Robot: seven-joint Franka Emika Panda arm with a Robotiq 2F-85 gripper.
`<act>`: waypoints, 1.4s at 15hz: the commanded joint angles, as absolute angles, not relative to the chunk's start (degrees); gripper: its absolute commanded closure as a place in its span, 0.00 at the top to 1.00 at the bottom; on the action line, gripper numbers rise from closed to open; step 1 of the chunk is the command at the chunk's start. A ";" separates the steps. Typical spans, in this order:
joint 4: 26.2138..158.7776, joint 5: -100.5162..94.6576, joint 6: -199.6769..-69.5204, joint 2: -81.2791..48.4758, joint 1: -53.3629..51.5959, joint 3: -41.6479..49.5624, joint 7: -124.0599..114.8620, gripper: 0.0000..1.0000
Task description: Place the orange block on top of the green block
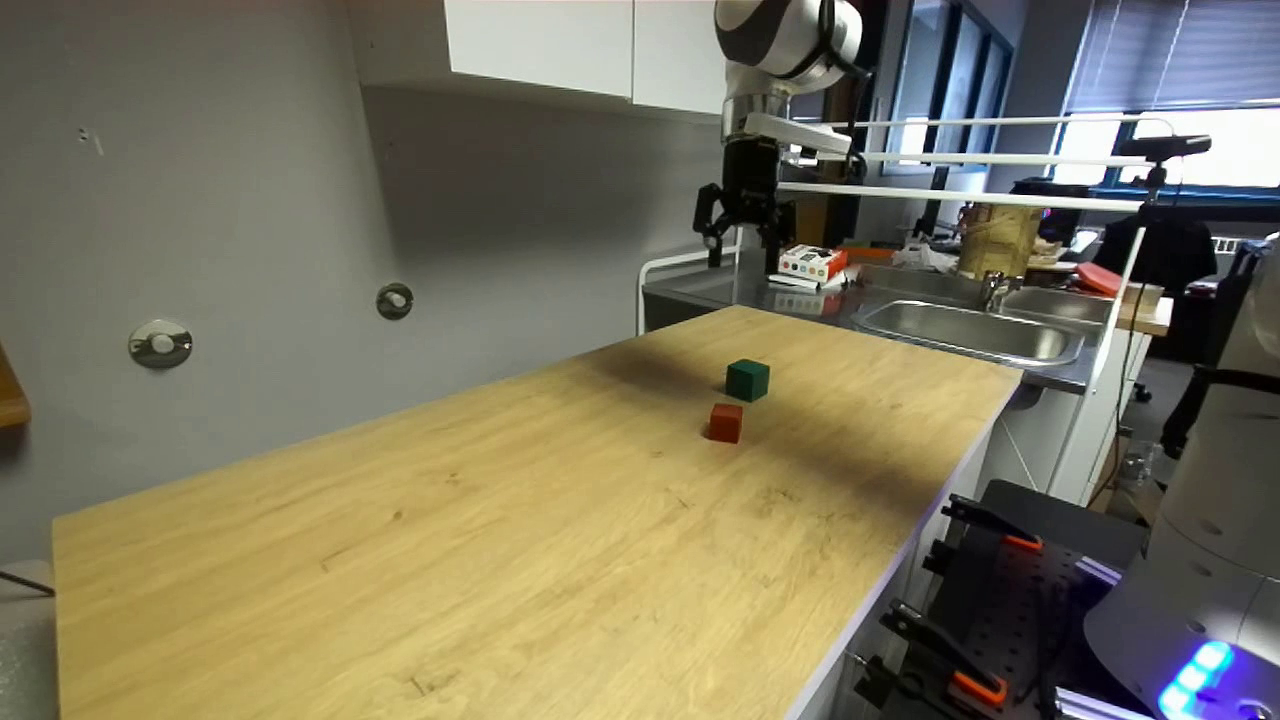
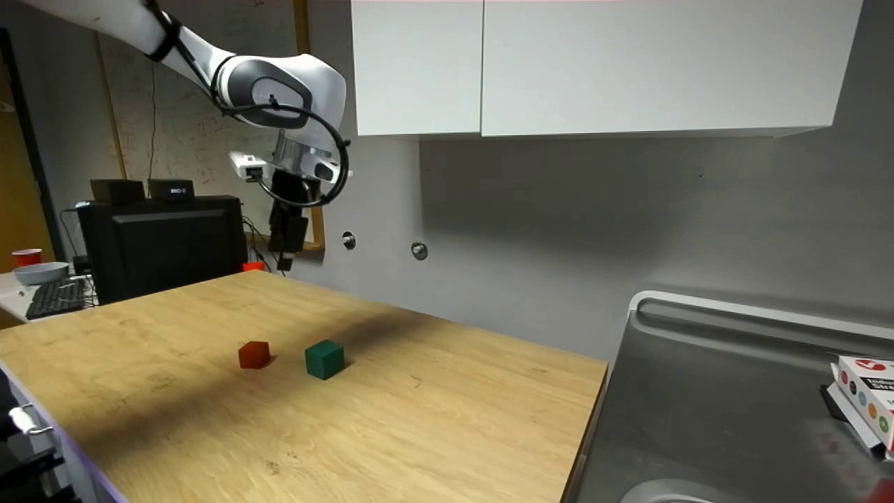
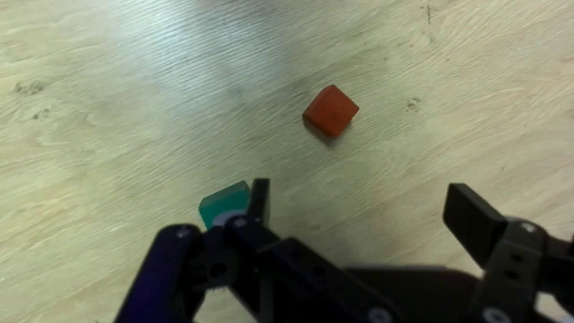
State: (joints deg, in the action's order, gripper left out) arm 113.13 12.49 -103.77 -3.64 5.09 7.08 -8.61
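- my tool hung above the desk, its fingers well apart.
- the orange block sat on the desk, near but apart from the green block.
- in my wrist view a finger hid part of the green block.
- an exterior view cut off my arm at the top.
- a box ran past the right edge in an exterior view, its dark label cut short.
- white characters on a black device were too small to read.

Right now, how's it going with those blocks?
Gripper open, empty. Orange block on table, apart from green block. Finger partly hides green block in wrist view.
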 commanded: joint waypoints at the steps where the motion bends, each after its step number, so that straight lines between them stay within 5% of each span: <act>1: 111.59 17.67 -103.62 -7.17 4.80 6.00 -16.18 1.00; 21: 115.15 21.12 -106.62 -19.91 3.14 6.92 -50.08 1.00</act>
State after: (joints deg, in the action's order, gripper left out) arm 115.25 22.79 -107.13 -18.78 4.17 6.57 -46.64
